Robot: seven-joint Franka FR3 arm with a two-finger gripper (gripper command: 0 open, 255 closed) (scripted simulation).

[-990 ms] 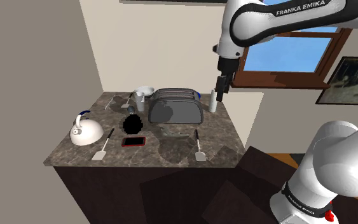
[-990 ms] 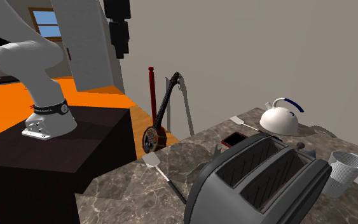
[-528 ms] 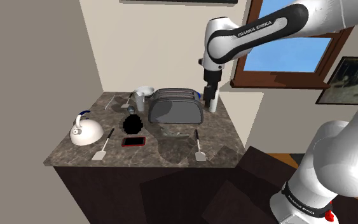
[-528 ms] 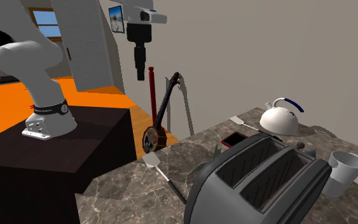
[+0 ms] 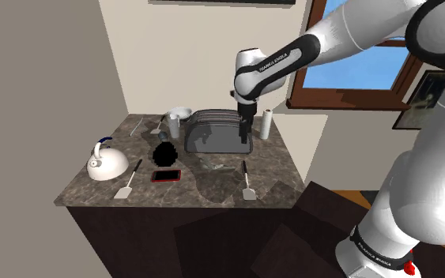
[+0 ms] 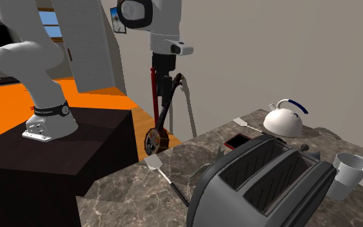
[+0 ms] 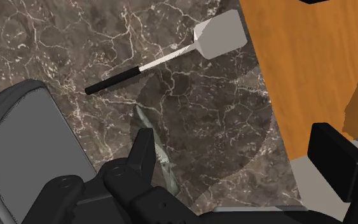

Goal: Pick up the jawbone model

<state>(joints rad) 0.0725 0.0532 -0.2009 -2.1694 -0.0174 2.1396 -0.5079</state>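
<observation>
Jawbone model (image 7: 162, 160): a pale grey sliver flat on the dark marbled tabletop (image 5: 284, 170), between the toaster (image 5: 216, 133) and the tabletop's front edge. It lies just beside one fingertip, partly hidden by it.

End effector (image 7: 238, 159): fingers spread wide, nothing between them. In the shoulder view it hangs in front of the toaster's end on that view's right.

Obstruction: the toaster body stands close behind the model; nothing lies on top of it.

Count:
- spatulas, 3: one (image 5: 126, 183) near the front corner at the shoulder view's left, one (image 5: 247, 183) at the front edge toward its right, one at the back left beside the ribbed cup
- white kettle (image 5: 106, 162), 1, by the left-hand edge
- red-rimmed phone (image 5: 166, 175), 1
- black lump (image 5: 164, 152), 1, behind the phone
- ribbed white cup (image 5: 179, 118), 1, at the back edge
- white cylinder (image 5: 265, 124), 1, at the back edge
</observation>
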